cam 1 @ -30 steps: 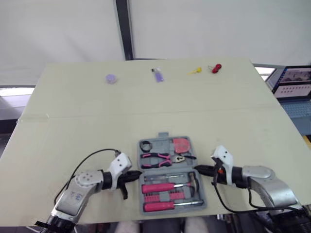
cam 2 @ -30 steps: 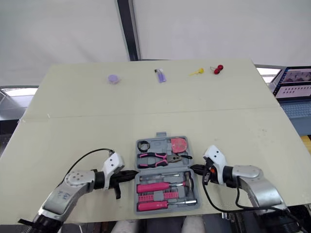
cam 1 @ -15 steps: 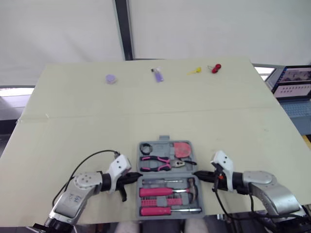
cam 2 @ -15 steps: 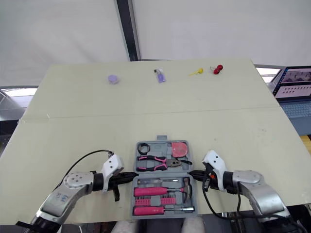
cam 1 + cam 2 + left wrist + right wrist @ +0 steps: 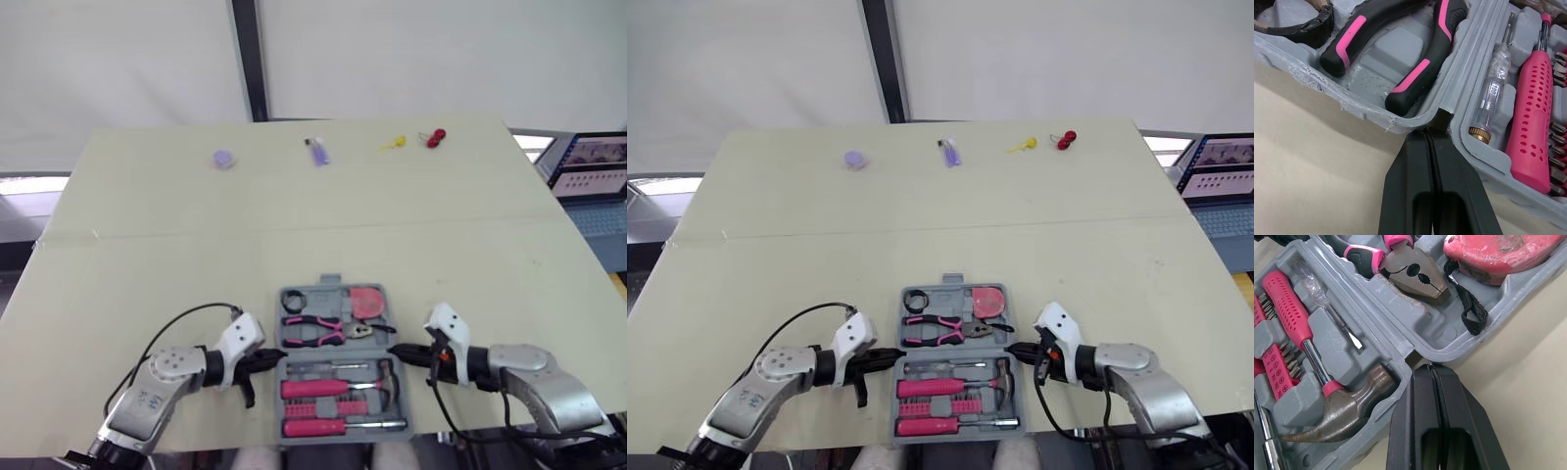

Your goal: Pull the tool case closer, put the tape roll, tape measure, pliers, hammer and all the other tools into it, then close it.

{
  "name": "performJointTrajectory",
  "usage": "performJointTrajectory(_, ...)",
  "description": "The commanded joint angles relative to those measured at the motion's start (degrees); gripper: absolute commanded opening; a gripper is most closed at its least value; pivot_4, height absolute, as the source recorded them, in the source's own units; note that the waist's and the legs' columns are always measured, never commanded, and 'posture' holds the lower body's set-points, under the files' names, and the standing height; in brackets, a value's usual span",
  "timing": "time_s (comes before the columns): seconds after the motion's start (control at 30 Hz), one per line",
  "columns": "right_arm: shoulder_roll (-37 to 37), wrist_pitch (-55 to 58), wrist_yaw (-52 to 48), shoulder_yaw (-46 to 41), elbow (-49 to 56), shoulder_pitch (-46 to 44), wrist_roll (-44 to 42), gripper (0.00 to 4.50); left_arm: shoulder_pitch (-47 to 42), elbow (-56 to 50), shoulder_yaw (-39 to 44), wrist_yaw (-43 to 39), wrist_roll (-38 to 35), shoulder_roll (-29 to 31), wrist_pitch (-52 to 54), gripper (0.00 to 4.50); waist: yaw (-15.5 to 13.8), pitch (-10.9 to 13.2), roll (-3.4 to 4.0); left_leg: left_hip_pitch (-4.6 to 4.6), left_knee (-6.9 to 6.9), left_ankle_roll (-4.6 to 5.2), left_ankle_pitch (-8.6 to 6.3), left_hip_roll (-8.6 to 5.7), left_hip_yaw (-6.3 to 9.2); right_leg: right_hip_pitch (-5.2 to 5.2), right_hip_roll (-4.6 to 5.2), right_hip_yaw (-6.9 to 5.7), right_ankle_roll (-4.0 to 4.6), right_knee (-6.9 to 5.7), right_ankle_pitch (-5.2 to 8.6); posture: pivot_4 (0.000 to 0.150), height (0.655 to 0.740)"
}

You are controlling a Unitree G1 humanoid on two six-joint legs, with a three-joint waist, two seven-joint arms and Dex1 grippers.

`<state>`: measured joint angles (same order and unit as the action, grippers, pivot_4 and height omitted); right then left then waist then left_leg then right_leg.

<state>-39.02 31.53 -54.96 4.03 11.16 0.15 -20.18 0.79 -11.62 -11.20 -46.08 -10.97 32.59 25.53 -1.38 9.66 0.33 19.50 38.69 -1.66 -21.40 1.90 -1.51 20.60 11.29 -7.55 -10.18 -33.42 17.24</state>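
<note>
The grey tool case point(image 5: 333, 284) lies open near the table's front edge. Its far half holds the black tape roll point(image 5: 295, 297), the pink-handled pliers point(image 5: 318, 331) and the red tape measure point(image 5: 367, 302). Its near half holds the hammer point(image 5: 1347, 416), a pink screwdriver point(image 5: 1533, 122) and bits. My left gripper point(image 5: 272, 358) is shut, its tips pressed into the hinge notch on the case's left side point(image 5: 1426, 129). My right gripper point(image 5: 395, 349) is shut, its tips at the hinge notch on the right side point(image 5: 1430, 366).
Along the table's far edge lie a purple disc point(image 5: 224, 158), a small purple item point(image 5: 317, 151), a yellow piece point(image 5: 392, 143) and a red piece point(image 5: 435, 136). A laptop point(image 5: 588, 166) stands off the table to the right. The case's near edge reaches the table's front edge.
Over the first half second the case slid a little nearer to me with both shut grippers at its sides. Since then nothing has moved.
</note>
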Motion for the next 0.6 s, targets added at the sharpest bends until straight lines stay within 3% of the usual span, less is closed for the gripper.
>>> performJointTrajectory(0.03, 0.26, -0.82, 0.84, -0.82, 0.62, -0.59, -0.16, 0.0, 1.12, 0.19, -0.91, -0.44, 0.51, 0.73, 0.54, 0.04, 0.0, 0.0, 0.0, 0.0, 0.0, 0.0, 0.0, 0.0, 0.0, 0.0, 0.0, 0.0, 0.0, 0.0, 0.0, 0.15, 0.74)
performJointTrajectory(0.37, -4.62, 1.7, -3.08, -7.58, -3.63, -2.19, -4.38, 0.0, 2.69, -0.29, 6.32, -3.22, -2.94, 4.67, -2.1, 0.04, 0.02, 0.02, 0.02, -0.01, -0.04, 0.0, 0.0, 0.0, -0.03, 0.02, 0.0, 0.0, 0.0, 0.01, 0.0, 0.15, 0.74)
performJointTrajectory(0.47, -5.6, 6.48, -4.49, -10.18, -5.38, -4.62, -8.6, 0.79, 3.09, -0.22, 9.05, -5.57, -5.29, 5.55, -4.86, 0.0, 0.05, 0.03, 0.04, 0.0, -0.03, 0.0, 0.0, 0.01, -0.04, 0.02, 0.0, 0.0, 0.0, 0.02, 0.0, 0.15, 0.74)
performJointTrajectory(0.6, -3.39, 11.79, -2.01, -11.12, -10.45, -12.31, -10.93, 2.72, 3.61, -6.22, 10.89, -10.6, -13.17, 4.82, -3.74, 0.0, 0.12, 0.04, 0.04, 0.02, 0.01, 0.0, 0.0, 0.01, -0.03, 0.02, 0.0, 0.01, 0.0, 0.02, 0.0, 0.15, 0.74)
